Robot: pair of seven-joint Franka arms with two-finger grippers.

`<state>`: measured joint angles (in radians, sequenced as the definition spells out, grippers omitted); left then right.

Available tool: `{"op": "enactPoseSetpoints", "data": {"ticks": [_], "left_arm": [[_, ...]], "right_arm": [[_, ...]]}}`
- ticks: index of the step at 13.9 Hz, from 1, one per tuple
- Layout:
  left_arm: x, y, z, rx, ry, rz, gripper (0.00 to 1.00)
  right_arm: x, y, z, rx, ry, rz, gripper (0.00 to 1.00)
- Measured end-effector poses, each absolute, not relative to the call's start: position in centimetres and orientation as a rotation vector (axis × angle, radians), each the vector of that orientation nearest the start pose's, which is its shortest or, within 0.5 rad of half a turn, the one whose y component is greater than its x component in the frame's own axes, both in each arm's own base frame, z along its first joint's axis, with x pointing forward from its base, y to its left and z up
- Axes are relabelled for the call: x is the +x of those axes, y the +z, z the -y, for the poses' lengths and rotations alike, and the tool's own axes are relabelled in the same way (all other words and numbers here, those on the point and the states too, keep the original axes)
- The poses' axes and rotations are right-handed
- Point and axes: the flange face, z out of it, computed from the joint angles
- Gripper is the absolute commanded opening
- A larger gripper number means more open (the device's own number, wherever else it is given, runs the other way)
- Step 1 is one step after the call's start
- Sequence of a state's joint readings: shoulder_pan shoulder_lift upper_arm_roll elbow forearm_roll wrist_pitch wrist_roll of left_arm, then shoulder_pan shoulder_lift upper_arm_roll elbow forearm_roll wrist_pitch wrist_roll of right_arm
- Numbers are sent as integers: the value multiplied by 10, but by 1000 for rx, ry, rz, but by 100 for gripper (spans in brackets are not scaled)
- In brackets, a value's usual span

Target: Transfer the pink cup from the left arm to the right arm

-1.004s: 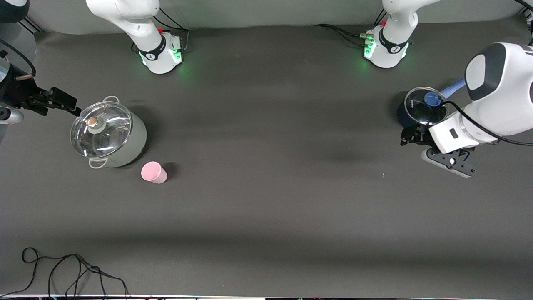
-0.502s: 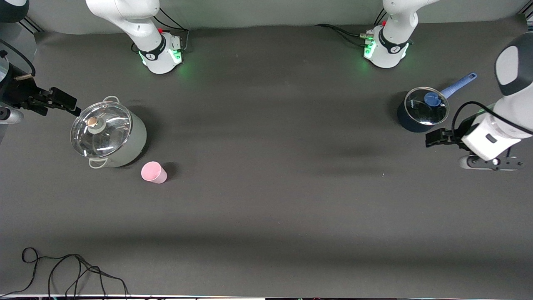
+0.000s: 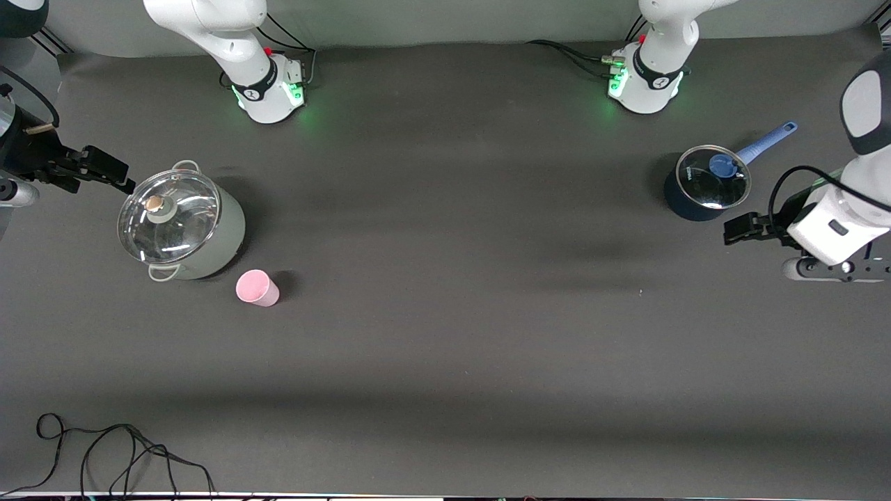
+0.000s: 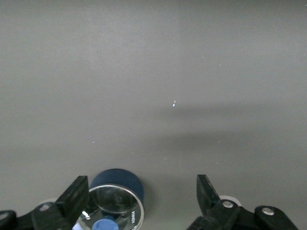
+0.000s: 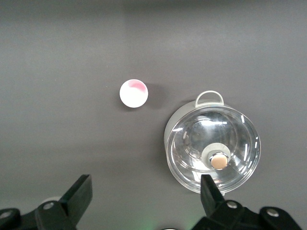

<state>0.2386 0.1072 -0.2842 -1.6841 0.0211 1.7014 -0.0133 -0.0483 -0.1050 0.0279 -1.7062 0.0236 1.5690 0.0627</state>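
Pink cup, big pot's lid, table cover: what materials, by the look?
Pink cup: probably plastic, matte; plain, opaque pale pink, no glints.
Big pot's lid: clear glass, glossy; the inside shows through and lights reflect on it. Its knob looks metal with a tan cap.
Table cover: dark grey, matte, likely cloth or a soft mat; faint creases, no shine.

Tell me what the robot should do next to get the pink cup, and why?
Probably the right claw should reach down toward the pink cup. The left claw is open and empty, up by the blue saucepan at its own end, while the cup stands upright beside the grey pot, untouched. The right claw waits open near that pot.
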Motion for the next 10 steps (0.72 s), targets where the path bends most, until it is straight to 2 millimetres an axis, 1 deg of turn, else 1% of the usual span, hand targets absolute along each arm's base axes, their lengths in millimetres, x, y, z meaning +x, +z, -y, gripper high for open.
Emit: {"op": "enactPoseSetpoints", "data": {"ticks": [3, 5, 7, 10], "left_arm": [[575, 545, 34, -3125, 91, -99, 100], [567, 555, 44, -3119, 102, -127, 100], [563, 559, 43, -3116, 120, -168, 100], [561, 564, 33, -3115, 131, -194, 100]], "right_arm": [[520, 617, 7, -3118, 51, -130, 100], [520, 617, 7, -3118, 51, -130, 100], [520, 617, 7, -3118, 51, -130, 100], [520, 617, 7, -3118, 51, -130, 100]]}}
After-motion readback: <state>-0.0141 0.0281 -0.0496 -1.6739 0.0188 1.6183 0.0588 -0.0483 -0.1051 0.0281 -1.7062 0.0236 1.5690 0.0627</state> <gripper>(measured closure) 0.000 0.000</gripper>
